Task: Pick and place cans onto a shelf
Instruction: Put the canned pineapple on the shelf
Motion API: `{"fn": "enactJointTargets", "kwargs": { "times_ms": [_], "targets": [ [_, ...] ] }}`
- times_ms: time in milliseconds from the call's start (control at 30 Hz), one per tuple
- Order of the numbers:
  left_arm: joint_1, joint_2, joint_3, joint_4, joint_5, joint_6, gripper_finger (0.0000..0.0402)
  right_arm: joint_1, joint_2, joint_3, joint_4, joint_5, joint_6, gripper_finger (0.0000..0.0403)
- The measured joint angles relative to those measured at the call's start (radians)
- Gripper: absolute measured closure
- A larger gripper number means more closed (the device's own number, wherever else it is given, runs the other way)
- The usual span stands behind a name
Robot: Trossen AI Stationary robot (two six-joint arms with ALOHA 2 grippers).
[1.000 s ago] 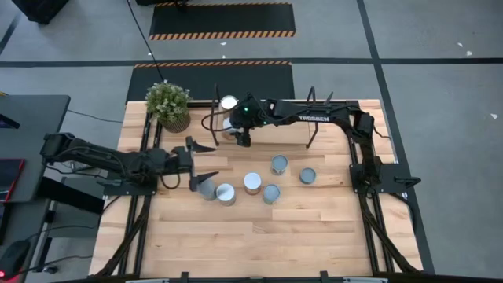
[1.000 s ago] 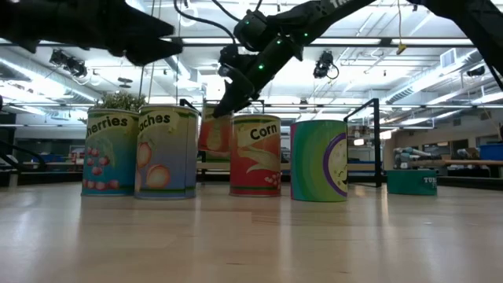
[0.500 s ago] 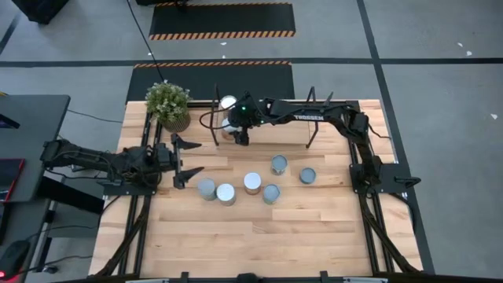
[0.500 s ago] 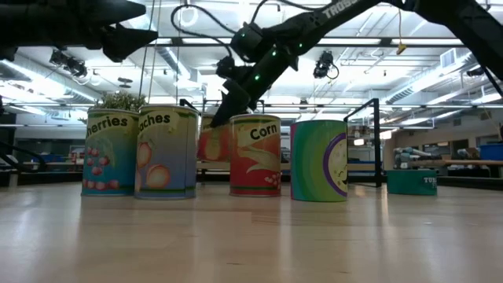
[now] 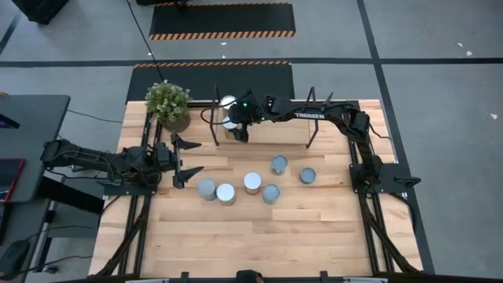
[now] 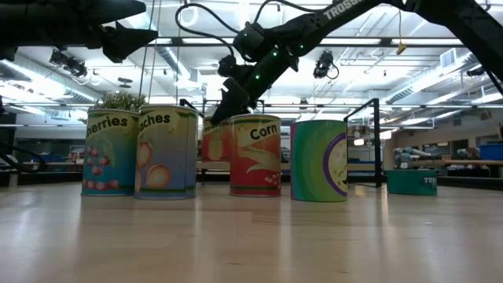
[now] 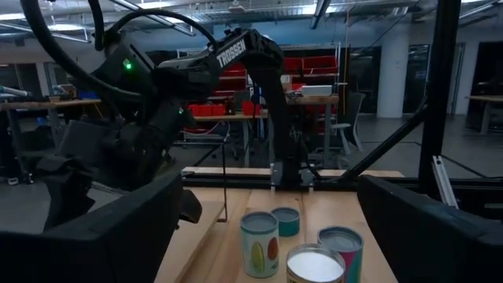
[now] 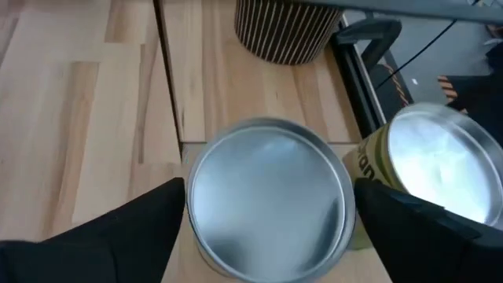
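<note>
The right pincer [image 5: 238, 130] has carried its can [image 8: 267, 196] a little farther back over the last second and has now let it go on the left end of the shelf [image 5: 267, 126], just beside the can already there [image 5: 229, 102]. In the right wrist view the two dark fingers [image 8: 102, 228] sit against either side of the silver lid, but the pincer is no longer pinching that can. The low view shows the can has dropped from a raised, tilted carry to roughly upright behind the corn can [image 6: 255, 155]. I judge the placing step nearly finished, with backing away the likely next move, and the tight spacing to the neighbouring can the thing to watch. The left pincer [image 5: 182, 156] has pulled back toward the left edge of the worktop [image 5: 259, 228] and hovers with its fingers spread wide, holding nothing, near the leftmost can [image 5: 206, 189] of the six waiting in a loose cluster on the worktop; that one looks the natural next pick. The potted plant [image 5: 168, 103] stands at the far left corner, clear of both arms.
</note>
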Motion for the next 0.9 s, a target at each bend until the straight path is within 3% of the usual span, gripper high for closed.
{"fn": "enactJointTargets", "kwargs": {
  "times_ms": [367, 633, 900],
  "targets": [
    [0.0, 0.0, 0.001, 0.0, 0.0, 0.0, 0.0012, 0.019, -0.084, 0.001, -0.079, 0.044, -0.034, 0.0015],
    [0.0, 0.0, 0.001, 0.0, 0.0, 0.0, 0.0012, 0.039, -0.135, -0.003, -0.296, 0.202, -0.092, 0.0022],
    [0.0, 0.0, 0.001, 0.001, 0.0, -0.019, 0.0012, 0.013, -0.1, -0.102, -0.115, 0.27, -0.05, 0.0033]
  ]
}}
